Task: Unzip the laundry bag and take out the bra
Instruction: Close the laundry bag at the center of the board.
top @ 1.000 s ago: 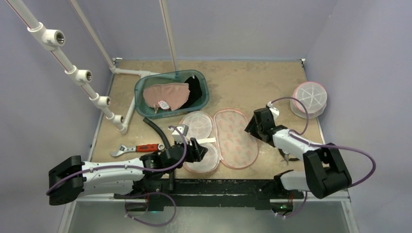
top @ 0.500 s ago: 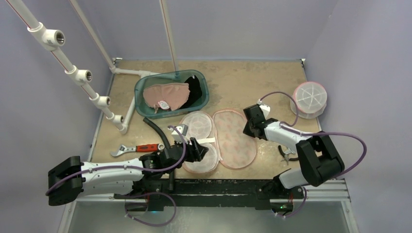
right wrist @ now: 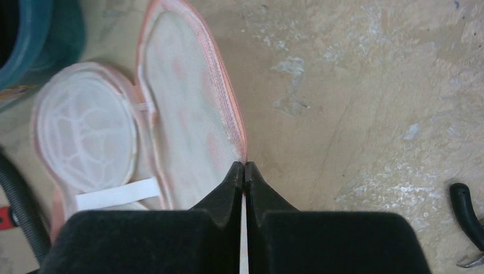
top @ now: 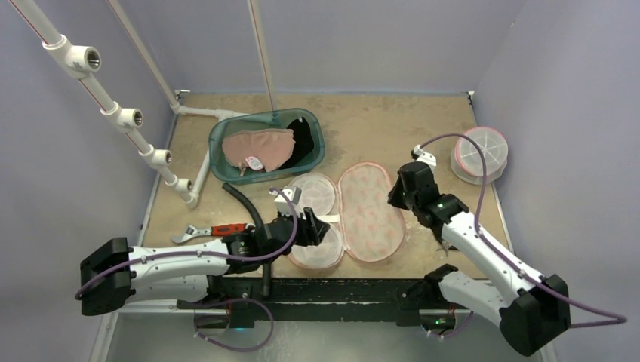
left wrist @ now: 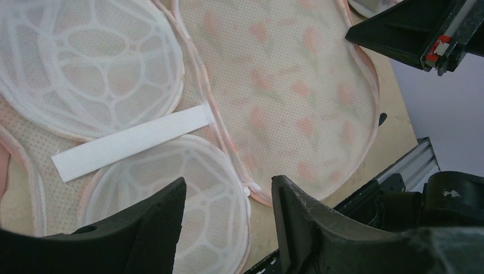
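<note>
**Right Gripper Pinched Rim of Opened Laundry Bag**

The laundry bag [top: 370, 215] lay unzipped and spread open on the table [top: 392, 124], near its front edge and between the 2 arms. Its pink-trimmed flap [right wrist: 188, 97] was folded out to the right. On the left half, 2 white mesh cups [left wrist: 85, 63] sat one behind the other, with a white strap [left wrist: 134, 142] lying across the gap between them.

The right gripper [right wrist: 244, 170] had its fingers pressed fully together at the flap's right edge. The pink rim ran straight into the fingertips, which had that rim pinched. The left gripper [left wrist: 228, 188] hovered just above the nearer cup with its jaws about half apart and nothing between them. Whether a bra lay beneath the cups' white frames could not be told.

Behind the bag, a teal basin [top: 216, 154] held a tagged pink garment [top: 260, 147] with a black garment [top: 304, 137] beside it. A black hose [top: 243, 202] and a red-handled wrench [top: 219, 230] lay left of the bag, near the left arm. A black-handled tool [right wrist: 465, 205] lay on the table to the right of the right gripper, only partly in view. A round white mesh pod [top: 481, 153] stood well apart at the table's right edge, and a white pipe rack [top: 121, 117] ran along the left wall.
</note>
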Robot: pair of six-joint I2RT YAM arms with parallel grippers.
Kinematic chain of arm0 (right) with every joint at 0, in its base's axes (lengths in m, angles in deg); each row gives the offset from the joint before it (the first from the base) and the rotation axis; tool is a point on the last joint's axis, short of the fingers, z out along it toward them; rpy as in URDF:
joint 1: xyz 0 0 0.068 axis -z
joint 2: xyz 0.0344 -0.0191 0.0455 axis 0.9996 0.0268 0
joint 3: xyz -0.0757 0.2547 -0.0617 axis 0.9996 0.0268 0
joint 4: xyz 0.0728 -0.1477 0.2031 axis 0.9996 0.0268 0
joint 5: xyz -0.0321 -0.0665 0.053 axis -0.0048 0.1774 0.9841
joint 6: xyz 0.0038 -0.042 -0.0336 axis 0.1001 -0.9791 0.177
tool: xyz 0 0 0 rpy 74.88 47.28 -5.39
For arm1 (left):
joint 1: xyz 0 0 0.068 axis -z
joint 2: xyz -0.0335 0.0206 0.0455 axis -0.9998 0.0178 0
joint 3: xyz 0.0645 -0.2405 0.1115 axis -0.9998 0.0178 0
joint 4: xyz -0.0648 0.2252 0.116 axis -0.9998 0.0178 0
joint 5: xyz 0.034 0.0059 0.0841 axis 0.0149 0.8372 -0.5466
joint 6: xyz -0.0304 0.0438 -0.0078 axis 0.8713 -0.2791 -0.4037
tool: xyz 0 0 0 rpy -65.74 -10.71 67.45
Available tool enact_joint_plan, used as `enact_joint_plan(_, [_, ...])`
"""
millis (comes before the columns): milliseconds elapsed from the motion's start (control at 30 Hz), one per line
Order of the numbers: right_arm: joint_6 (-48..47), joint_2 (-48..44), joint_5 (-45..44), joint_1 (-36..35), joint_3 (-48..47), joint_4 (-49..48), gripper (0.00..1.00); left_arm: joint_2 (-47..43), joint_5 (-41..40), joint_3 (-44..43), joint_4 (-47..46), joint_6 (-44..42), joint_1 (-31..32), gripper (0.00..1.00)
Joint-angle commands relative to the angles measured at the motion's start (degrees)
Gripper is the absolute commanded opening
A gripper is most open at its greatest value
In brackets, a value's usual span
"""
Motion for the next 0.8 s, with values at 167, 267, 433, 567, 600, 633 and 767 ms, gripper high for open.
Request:
enact_joint_plan(167, [-8.47,-12.44,6.92,-0.33,-4.0,0.35,0.0,0.13,-5.53,-10.12,11.1,-6.26,0.09,0.55])
enact_joint_plan(267, [-12.26,-15.69,17.4,-0.35,-3.38,-3.62,0.0,-1.51,-6.71,-9.59,13.17,-5.59,0.16,0.56])
enact_joint_plan(433, [-11.64,-13.9,36.1,-0.47,-1.78,-9.59,0.0,-3.58,-7.59,-7.84,15.84,-3.2,0.11,0.56])
enact_joint_plan(567, [-9.46,-10.98,39.11,-2.15,-1.39,-14.5,0.0,-4.69,-7.87,-6.3,17.15,-0.98,0.09,0.55])
enact_joint_plan(600, [-8.98,-10.11,39.16,-2.8,-1.42,-15.65,0.0,-5.03,-7.91,-5.87,17.41,-0.47,0.09,0.55])
enact_joint_plan(633, [-8.53,-9.05,39.09,-3.63,-1.35,-16.87,0.0,-5.4,-8.02,-5.45,17.76,-0.02,0.11,0.55])
enact_joint_plan(767, [-6.88,-4.07,36.12,-10.2,-2.46,-21.48,0.0,-7.87,-9.62,-4.36,20.93,2.05,0.15,0.55])
